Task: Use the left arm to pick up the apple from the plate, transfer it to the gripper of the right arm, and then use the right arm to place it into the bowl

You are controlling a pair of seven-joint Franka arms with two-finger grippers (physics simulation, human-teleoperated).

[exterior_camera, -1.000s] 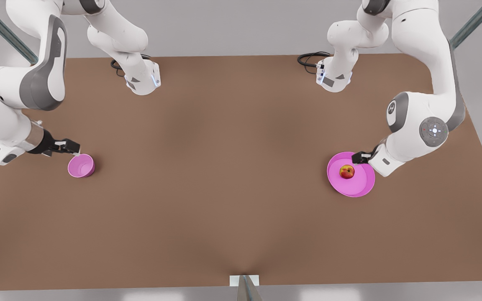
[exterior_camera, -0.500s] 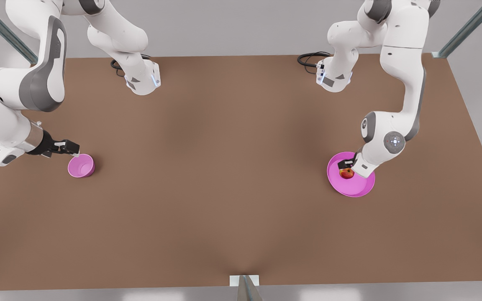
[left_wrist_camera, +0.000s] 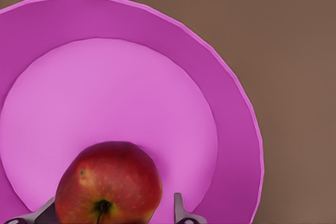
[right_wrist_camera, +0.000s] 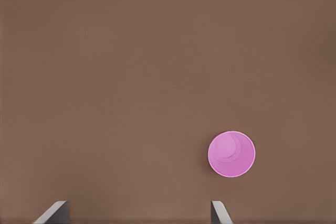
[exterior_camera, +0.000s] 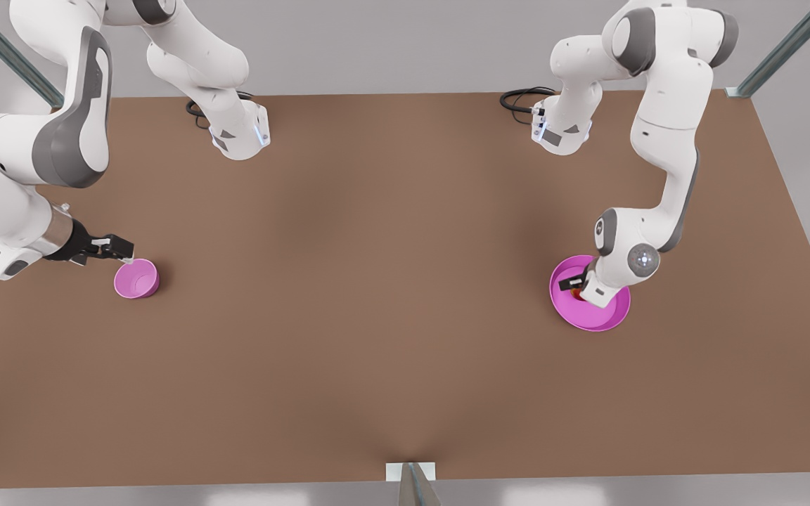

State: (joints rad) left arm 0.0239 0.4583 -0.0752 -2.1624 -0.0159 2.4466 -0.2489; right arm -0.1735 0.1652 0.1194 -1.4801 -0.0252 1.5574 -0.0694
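The red apple (left_wrist_camera: 108, 182) with a yellow patch lies on the wide pink plate (left_wrist_camera: 131, 93). My left gripper (exterior_camera: 575, 288) is down on the plate (exterior_camera: 603, 318) at the front view's right. It is open, and its fingers (left_wrist_camera: 179, 209) stand on either side of the apple. In the front view the wrist hides most of the apple (exterior_camera: 577, 294). My right gripper (exterior_camera: 124, 253) waits at the front view's left, open, hovering just beside and above the small pink bowl (exterior_camera: 136, 279). In the right wrist view the bowl (right_wrist_camera: 231, 153) is empty.
The brown table (exterior_camera: 377, 281) stretches wide between plate and bowl. Both arm bases (exterior_camera: 240, 137) (exterior_camera: 560, 133), with black cables, stand at its far edge. A small white bracket (exterior_camera: 410, 472) sits at the near edge.
The left arm has folded down and its gripper has dropped from the plate's rim onto the apple, now straddling it. The right arm has not moved.
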